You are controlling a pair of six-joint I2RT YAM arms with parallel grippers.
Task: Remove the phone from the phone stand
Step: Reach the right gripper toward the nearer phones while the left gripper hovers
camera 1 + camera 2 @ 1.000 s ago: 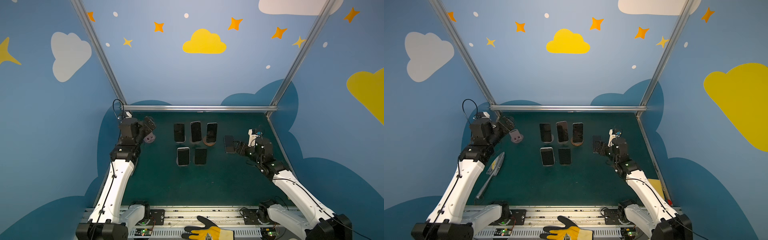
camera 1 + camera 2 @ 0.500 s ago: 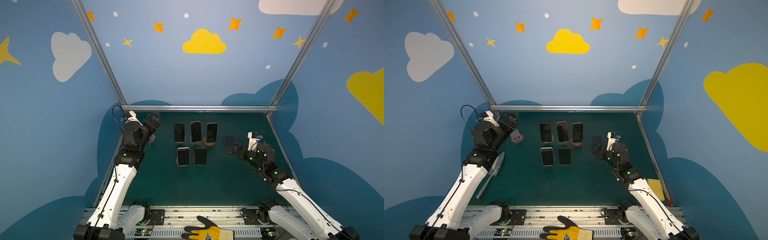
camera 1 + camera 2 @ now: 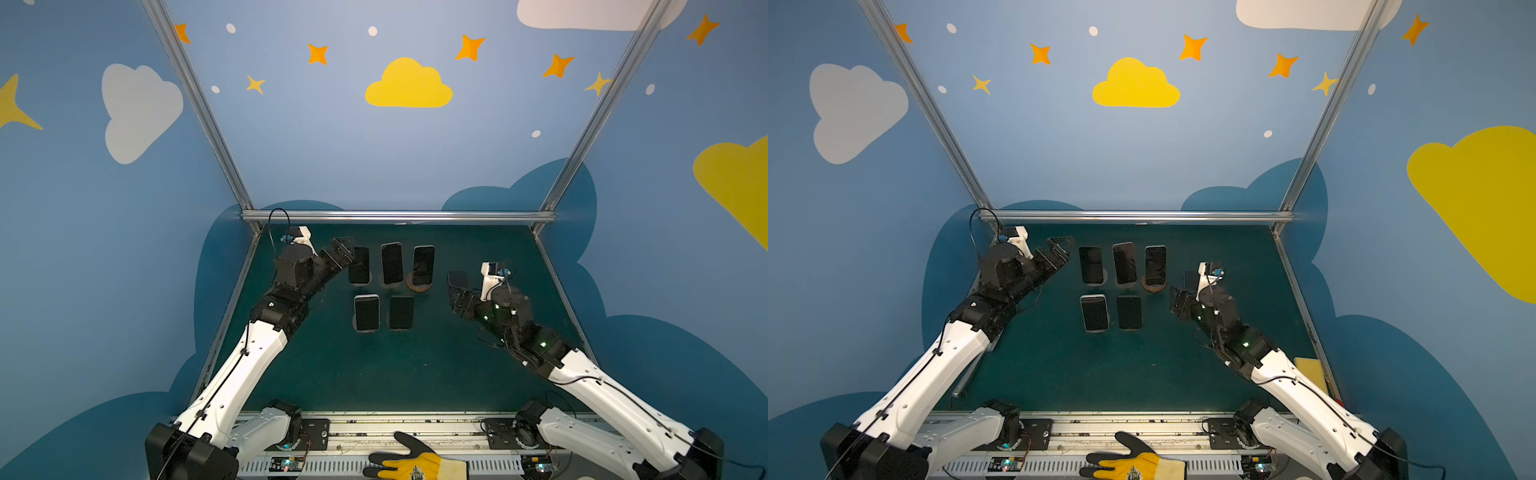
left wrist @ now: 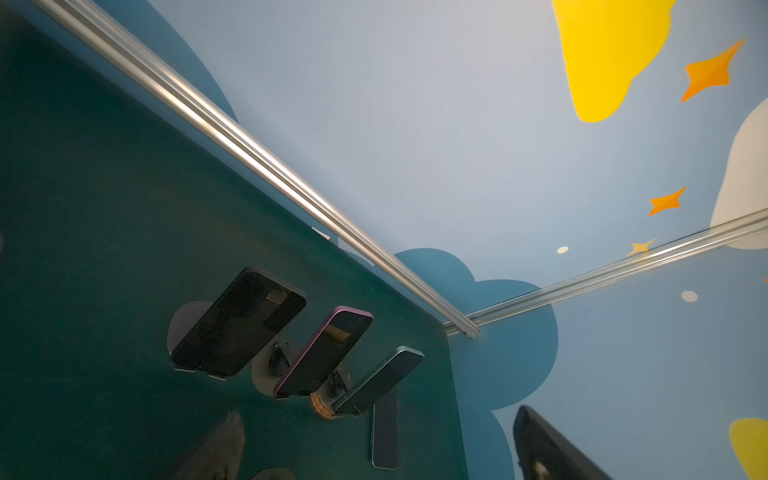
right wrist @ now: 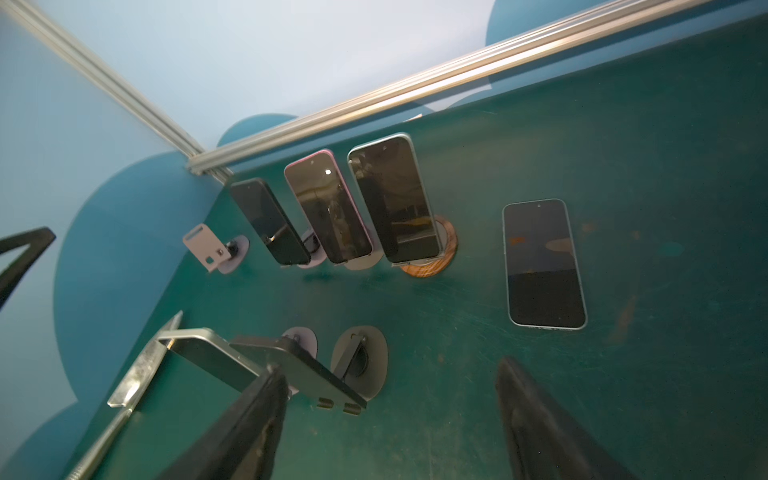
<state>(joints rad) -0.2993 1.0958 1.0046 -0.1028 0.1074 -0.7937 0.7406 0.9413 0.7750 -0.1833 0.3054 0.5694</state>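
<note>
Hanging both arms over the green mat (image 3: pixel 374 374).

Near edge: a yellow-and-black glove (image 3: pixel 417 465) lies on the base rail, off the mat. The near half of the mat is bare, with wide room between my forearms. A metal tool (image 5: pixel 135 374) lies along the mat's left edge.

Front row: silver-edged phone (image 3: pixel 366 312) and dark phone (image 3: pixel 401 312), both tilted back, each on a round-based stand (image 5: pixel 360 359). They sit just beside each other with only a narrow gap.

My right gripper (image 3: pixel 457 297) is right of that row, above the mat, pointing toward the middle. Its jaws stand partly apart and hold nothing. Bare mat shows between the fingers (image 5: pixel 257 415) in the wrist view. Just beyond lies a flat phone (image 3: pixel 458 277), face up on the mat and off any stand. Open mat runs from its right side to the side rail.

Back row: black phone (image 3: pixel 359 265), purple phone (image 3: pixel 391 262) and green-edged phone (image 3: pixel 423 264), all propped. The green-edged one sits on a wooden-based stand (image 3: pixel 417 286). The gaps between them are slim.

My left gripper (image 3: pixel 345 250) is at the row's left end, just beside the black phone. Touching or not, I cannot tell. Its jaws are spread full wide and empty. An empty stand (image 5: pixel 207 247) sits left of the black phone.

Behind the row is a strip of bare mat, then the back rail (image 3: pixel 395 216).
</note>
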